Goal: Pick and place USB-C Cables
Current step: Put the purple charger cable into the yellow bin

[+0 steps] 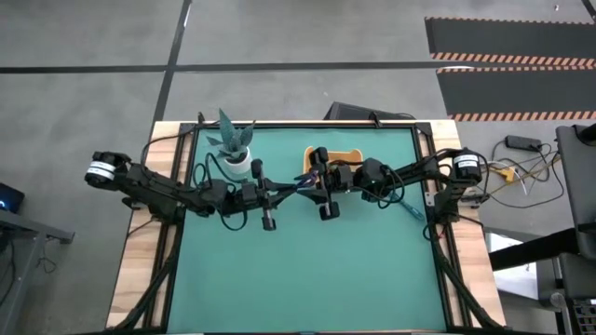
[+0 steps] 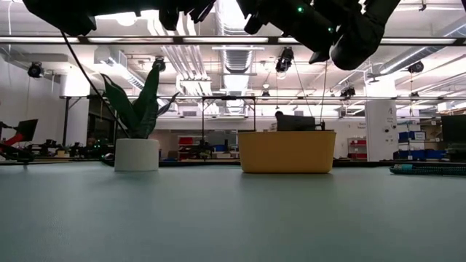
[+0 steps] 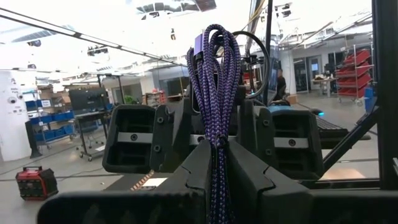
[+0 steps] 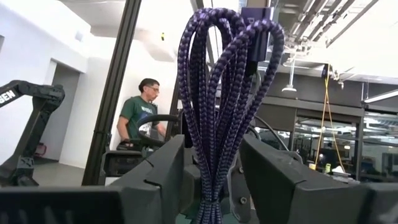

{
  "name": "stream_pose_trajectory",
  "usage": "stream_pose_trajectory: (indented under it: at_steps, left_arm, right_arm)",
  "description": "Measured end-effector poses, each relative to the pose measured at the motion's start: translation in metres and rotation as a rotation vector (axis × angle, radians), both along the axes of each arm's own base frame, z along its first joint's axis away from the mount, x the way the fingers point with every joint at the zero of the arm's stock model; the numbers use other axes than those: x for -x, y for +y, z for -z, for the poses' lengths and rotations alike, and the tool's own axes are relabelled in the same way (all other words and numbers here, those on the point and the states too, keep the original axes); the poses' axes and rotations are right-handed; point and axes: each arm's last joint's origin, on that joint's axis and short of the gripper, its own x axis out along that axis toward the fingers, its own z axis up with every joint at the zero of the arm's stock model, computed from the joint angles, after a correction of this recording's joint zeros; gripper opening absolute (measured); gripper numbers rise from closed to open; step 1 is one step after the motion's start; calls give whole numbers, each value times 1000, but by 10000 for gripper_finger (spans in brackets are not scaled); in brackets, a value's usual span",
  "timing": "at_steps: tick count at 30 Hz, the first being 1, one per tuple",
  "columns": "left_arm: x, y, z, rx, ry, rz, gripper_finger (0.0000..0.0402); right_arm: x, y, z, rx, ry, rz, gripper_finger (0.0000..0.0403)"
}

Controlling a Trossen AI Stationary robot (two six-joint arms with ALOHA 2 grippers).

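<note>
While my left fingers pinch the dark blue cable and my right fingers flank it mid-handover, the orange tray awaits it.

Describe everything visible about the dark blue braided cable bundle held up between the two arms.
The dark blue cable bundle is a thin cord in a woven purple-blue braid, folded into several long loops standing upright, with a dark plug at the top. The left claw is shut on its lower end, where the strands are pinched together between the fingers. From the right wrist view the same bundle rises between the right claw's fingers, which flank it; whether they press it cannot be told. It hangs in mid-air above the table.
</note>
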Motion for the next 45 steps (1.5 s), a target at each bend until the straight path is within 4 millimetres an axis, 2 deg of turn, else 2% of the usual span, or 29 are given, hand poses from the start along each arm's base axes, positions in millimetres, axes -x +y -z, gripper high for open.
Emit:
stream_pose_trajectory:
  at_steps: [13, 25, 28, 37, 41, 45]
  left_arm:
    - [0, 0, 0, 0, 3, -2, 18]
    - [0, 0, 0, 1, 3, -1, 21]
    - [0, 0, 0, 2, 4, -1, 37]
    - [0, 0, 0, 4, 2, -1, 132]
    - [6, 1, 3, -3, 19, -1, 161]
    - [19, 3, 5, -5, 33, -2, 170]
  right_arm:
    - [0, 0, 0, 11, -2, 6, 53]
    - [0, 0, 0, 12, -1, 7, 35]
    - [0, 0, 1, 12, 2, 7, 34]
    - [0, -2, 0, -4, 25, 10, 34]
    - [1, -6, -3, -43, 104, 8, 34]
    - [3, -10, -10, -45, 240, 30, 34]
